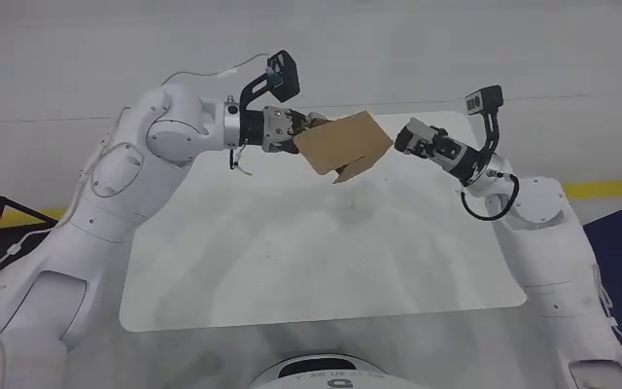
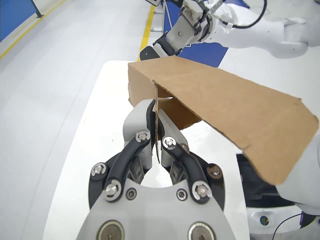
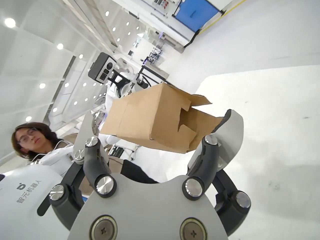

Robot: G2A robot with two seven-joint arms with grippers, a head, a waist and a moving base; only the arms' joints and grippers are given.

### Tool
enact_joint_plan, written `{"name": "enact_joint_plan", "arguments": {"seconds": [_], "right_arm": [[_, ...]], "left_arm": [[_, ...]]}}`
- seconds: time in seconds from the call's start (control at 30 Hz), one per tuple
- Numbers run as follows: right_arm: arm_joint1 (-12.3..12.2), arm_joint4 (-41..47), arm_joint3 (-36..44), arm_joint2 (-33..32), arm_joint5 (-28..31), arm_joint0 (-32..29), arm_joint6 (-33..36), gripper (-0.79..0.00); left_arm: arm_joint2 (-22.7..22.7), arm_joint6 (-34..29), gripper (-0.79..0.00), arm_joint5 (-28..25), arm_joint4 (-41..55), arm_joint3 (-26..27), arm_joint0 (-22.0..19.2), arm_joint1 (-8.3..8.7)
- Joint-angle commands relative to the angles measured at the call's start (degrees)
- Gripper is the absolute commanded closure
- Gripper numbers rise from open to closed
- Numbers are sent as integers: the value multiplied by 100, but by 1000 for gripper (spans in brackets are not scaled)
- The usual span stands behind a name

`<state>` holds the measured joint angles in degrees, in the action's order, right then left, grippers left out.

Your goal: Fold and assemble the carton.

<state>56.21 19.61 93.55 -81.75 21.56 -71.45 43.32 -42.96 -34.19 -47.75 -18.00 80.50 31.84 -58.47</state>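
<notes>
The carton hangs in the air above the far edge of the white table, partly opened into a tube with its end flaps loose. The left gripper is pinched tight on a thin cardboard flap at one end. The right gripper is spread wide at the carton's other end, with one pad just beside a flap; whether it touches is hard to tell. The table has rounded corners and a matte top with a few small dark specks. Around it lies a pale glossy floor with a yellow line. Blue panels run along the hall's edge, and round ceiling lights shine overhead.
</notes>
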Motion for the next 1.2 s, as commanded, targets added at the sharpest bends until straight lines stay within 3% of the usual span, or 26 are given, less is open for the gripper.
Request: {"name": "enact_joint_plan", "arguments": {"seconds": [0.0, 0.17, 0.3, 0.4, 0.5, 0.67, 0.97, 1.17], "right_arm": [[-29, -551, 169, -250, -41, -143, -364, -785], [-67, -1553, 718, -670, 42, -500, -1025, -785], [-67, -1553, 718, -670, 42, -500, -1025, -785], [-67, -1553, 718, -670, 42, -500, -1025, -785], [-54, -1509, 751, -640, 14, -540, -1117, -785], [-10, -537, 654, -439, 357, -491, -796, -785], [33, -162, 350, -280, 631, -258, -574, -785], [54, 1140, 377, -450, 1161, -332, -229, -779]], "left_arm": [[-70, 112, 0, 56, 0, -15, 62, 11], [-70, 112, 0, 56, 0, -15, 62, 11], [-70, 112, 0, 56, 0, -15, 62, 11], [-161, 486, 0, 214, 522, -122, 321, 2], [-203, 446, 0, 145, 955, -243, 433, 1], [-273, 281, 0, -34, 1547, -381, 505, -3], [-272, -275, 0, -174, 1923, -429, 384, -37], [-334, -360, 0, -169, 2286, -528, 399, -52]]}}
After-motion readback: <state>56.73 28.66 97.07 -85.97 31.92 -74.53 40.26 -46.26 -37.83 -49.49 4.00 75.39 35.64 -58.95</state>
